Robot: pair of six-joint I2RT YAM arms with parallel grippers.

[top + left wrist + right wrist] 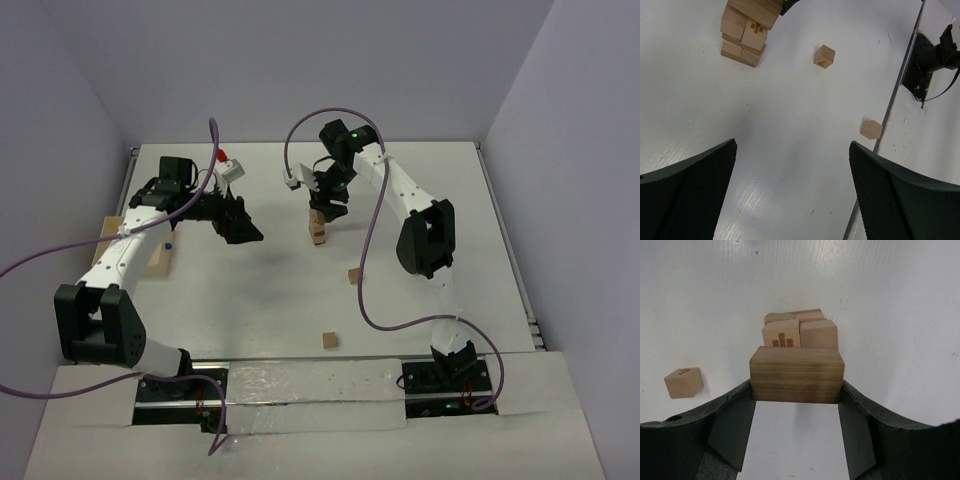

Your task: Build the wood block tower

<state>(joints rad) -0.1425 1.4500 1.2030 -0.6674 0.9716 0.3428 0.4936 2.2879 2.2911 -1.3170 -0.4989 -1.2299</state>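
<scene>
Where the tower (800,327) stands, right fingers (730,425) clamp a block (796,374).

2 loose cubes: right cube (354,276) mid-table, near cube (328,340). 1 long block (796,374), held off table. 1 tower (318,232), far ctr. 2 arms: L arm (120,255), R arm (425,240).

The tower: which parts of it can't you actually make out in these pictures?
- Top external: the right hand covers the top of the tower, and its layers are too small to count.
- Left wrist: the tower's top is cut off by the upper edge.
- Right wrist: the held long block hides most of the tower behind it, so whether the two touch cannot be told.
</scene>
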